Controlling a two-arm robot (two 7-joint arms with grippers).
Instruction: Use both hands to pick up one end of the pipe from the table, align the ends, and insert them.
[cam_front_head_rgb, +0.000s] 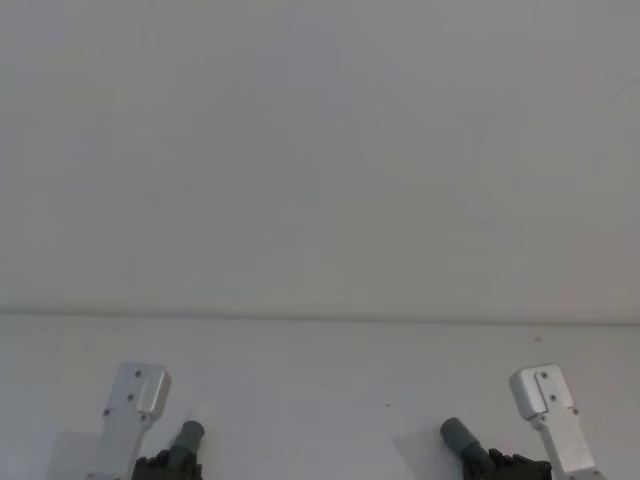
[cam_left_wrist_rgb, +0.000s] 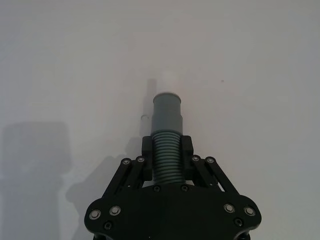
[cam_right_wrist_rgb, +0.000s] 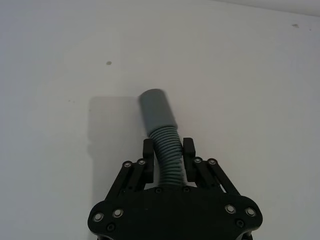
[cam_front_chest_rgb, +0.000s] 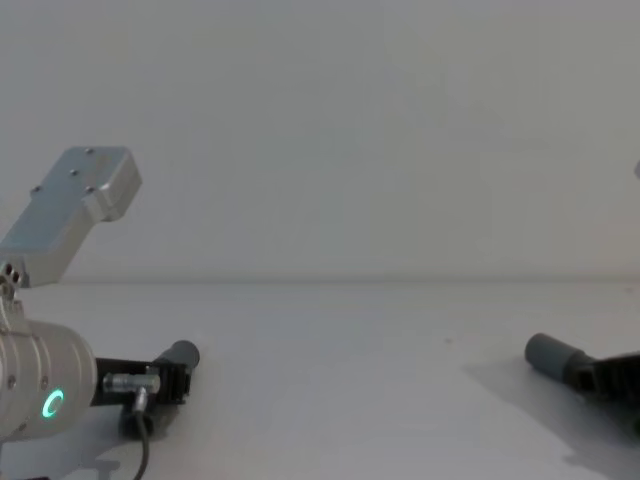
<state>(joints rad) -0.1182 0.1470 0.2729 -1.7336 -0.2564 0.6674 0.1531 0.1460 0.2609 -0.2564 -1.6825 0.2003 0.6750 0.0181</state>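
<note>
My left gripper (cam_left_wrist_rgb: 167, 148) is shut on the ribbed part of the dark grey pipe (cam_left_wrist_rgb: 166, 160), just behind one of the ends (cam_left_wrist_rgb: 167, 112), a smooth cuff with a narrower tip (cam_left_wrist_rgb: 170, 79). In the head view this gripper (cam_front_head_rgb: 165, 466) is at the bottom left, its cuff (cam_front_head_rgb: 189, 433) pointing forward over the table (cam_front_head_rgb: 320, 400). My right gripper (cam_right_wrist_rgb: 168, 151) is shut on the ribbed hose (cam_right_wrist_rgb: 169, 155) behind the other cuff (cam_right_wrist_rgb: 156, 107), which has no tip and leans inward. In the chest view the two cuffs (cam_front_chest_rgb: 183, 354) (cam_front_chest_rgb: 548, 352) are far apart. The pipe's middle is hidden.
A pale grey wall (cam_front_head_rgb: 320, 150) rises behind the table's far edge. The left arm's green ring light (cam_front_chest_rgb: 50, 403) glows at the chest view's lower left. Bare white tabletop (cam_front_chest_rgb: 360, 380) lies between the two grippers.
</note>
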